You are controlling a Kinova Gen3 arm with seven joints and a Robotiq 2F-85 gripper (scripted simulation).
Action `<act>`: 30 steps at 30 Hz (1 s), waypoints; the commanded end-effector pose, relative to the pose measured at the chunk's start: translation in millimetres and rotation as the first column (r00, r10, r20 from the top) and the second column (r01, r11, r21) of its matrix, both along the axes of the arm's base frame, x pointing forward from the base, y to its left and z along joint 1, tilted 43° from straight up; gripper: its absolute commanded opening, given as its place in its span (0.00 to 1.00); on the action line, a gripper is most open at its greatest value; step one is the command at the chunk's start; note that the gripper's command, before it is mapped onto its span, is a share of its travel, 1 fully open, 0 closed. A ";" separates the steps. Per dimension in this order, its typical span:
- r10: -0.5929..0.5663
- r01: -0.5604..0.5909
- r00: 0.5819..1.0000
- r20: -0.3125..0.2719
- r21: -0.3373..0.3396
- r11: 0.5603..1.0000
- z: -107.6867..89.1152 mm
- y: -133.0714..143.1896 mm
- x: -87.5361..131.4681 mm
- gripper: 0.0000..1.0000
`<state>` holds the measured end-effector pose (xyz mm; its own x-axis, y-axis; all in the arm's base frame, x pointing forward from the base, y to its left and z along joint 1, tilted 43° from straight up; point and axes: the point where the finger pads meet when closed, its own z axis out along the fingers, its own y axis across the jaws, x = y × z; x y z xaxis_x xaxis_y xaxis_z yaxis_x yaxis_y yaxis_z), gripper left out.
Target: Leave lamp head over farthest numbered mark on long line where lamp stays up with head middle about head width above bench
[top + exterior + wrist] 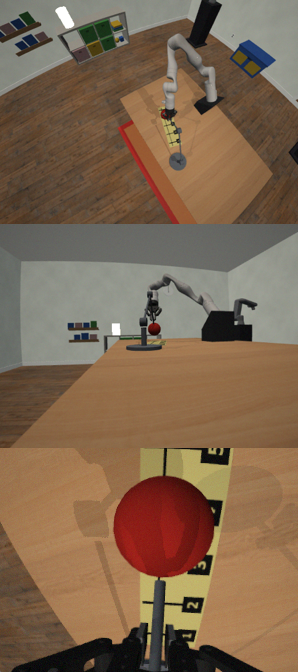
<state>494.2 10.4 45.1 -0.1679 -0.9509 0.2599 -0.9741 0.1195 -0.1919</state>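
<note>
The lamp has a round grey base [178, 162] [144, 347], thin jointed arms and a red ball head [164, 115] [154, 329] [164, 526] on a short grey stem [158, 617]. The head hangs above the yellow numbered strip [171, 137] [157, 342] [222, 484]. My gripper [170, 112] [153, 316] [156, 633] is right above the head, with the stem between its fingers. The fingers stand slightly apart from the stem, so the gripper is open.
The wooden bench [228, 160] carries the robot's black foot [208, 104] at its far side. A red mat edge [134, 148] runs along the bench's left side. A shelf unit [94, 37], a black tower [205, 23] and a blue cabinet [252, 58] stand by the walls.
</note>
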 end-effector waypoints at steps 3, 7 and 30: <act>-0.003 0.003 1.000 0.005 -0.001 1.000 2.5 -1.6 1.3 1.00; 0.000 0.000 1.000 0.003 0.001 1.000 1.4 0.1 0.9 1.00; 0.002 -0.002 1.000 0.002 0.003 1.000 0.2 2.3 0.5 1.00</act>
<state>494.2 11.8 44.6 -0.1670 -0.9517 0.2575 -0.9742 0.1190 -0.1918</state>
